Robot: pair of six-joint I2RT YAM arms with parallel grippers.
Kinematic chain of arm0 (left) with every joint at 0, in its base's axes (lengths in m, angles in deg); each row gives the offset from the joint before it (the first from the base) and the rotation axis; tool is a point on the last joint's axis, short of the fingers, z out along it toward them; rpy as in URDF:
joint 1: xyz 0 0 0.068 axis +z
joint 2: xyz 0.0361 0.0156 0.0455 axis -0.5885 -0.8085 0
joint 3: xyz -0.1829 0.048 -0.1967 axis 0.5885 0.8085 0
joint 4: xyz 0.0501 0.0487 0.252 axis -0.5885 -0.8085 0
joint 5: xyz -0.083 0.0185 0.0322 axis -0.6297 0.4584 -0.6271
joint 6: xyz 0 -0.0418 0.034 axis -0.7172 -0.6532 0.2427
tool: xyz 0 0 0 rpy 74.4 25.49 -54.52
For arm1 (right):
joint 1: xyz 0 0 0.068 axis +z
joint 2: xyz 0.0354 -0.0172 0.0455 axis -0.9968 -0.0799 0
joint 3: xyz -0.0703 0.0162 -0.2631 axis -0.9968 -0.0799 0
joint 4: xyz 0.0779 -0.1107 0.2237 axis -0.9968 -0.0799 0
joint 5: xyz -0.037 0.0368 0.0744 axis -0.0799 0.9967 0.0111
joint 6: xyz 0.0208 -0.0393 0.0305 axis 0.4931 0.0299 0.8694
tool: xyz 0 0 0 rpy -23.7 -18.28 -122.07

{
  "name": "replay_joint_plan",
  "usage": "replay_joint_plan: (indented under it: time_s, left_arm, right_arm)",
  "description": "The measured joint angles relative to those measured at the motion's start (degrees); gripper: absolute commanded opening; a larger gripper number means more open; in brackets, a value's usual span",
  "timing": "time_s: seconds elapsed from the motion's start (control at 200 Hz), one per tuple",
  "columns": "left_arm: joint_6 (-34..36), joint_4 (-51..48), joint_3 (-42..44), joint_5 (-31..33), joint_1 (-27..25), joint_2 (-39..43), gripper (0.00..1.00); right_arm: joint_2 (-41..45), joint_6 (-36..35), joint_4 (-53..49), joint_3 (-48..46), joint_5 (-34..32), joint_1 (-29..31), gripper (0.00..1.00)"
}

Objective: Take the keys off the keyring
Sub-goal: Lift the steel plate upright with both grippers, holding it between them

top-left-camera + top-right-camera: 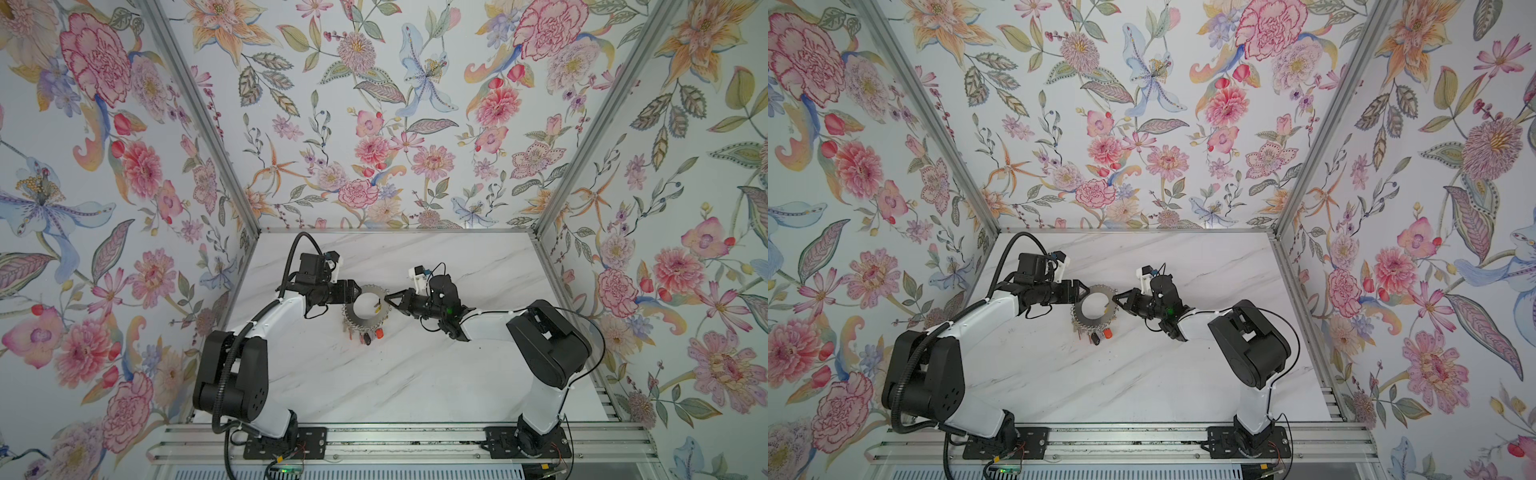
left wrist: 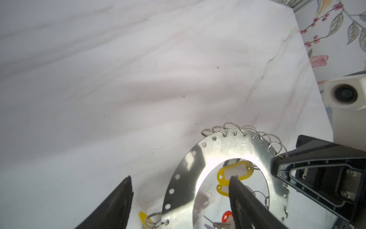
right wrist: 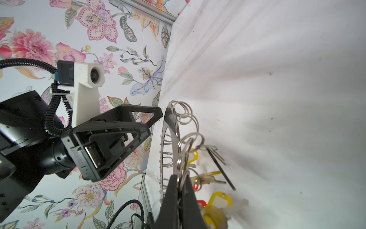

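My right gripper [image 1: 387,298] is clamped tight on the keyring [image 1: 365,325] at its right-hand rim, pinched over the wire loops [image 3: 190,119] that fringe it. My left gripper [image 1: 355,291] is spread wide and grips nothing. It comes at the keyring from the opposite, left side. In the left wrist view one finger passes outside the rim and the other finger [image 2: 243,198] reaches over the big hole, so the metal band sits between them, untouched as far as I can tell. The keyring hangs between my two grippers over the table [image 1: 415,374], its face turned mostly up toward both top views; whether its near edge rests on the marble I cannot tell. What matters is that the keys [image 1: 365,336] are not on my level. They dangle from the loops on the table side, most of them bunched under the rim nearest my bases, about midway between both grippers. One yellow tag [image 2: 235,171] shows through the hole just past my left inner fingertip, its long side lying across that finger's line, not along it. With the right gripper busy holding, I judge the left is the free one. It would have to go below the rim or through the hole and turn to take the tag across its narrow width.
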Motion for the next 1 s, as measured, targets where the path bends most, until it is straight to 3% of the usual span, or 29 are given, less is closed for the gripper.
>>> replay_joint_plan:
  time_s: [0.55,1.001]
  left_arm:
    - [-2.4,1.4,-2.5,-8.2,2.2,10.9,0.74]
    - [-7.6,10.1,-2.5,-20.3,2.2,13.9,0.56]
  right_arm:
    - [13.4,-6.6,-7.9,3.4,2.9,-5.1,0.0]
    - [17.9,-10.8,-11.7,11.1,12.6,-9.7,0.0]
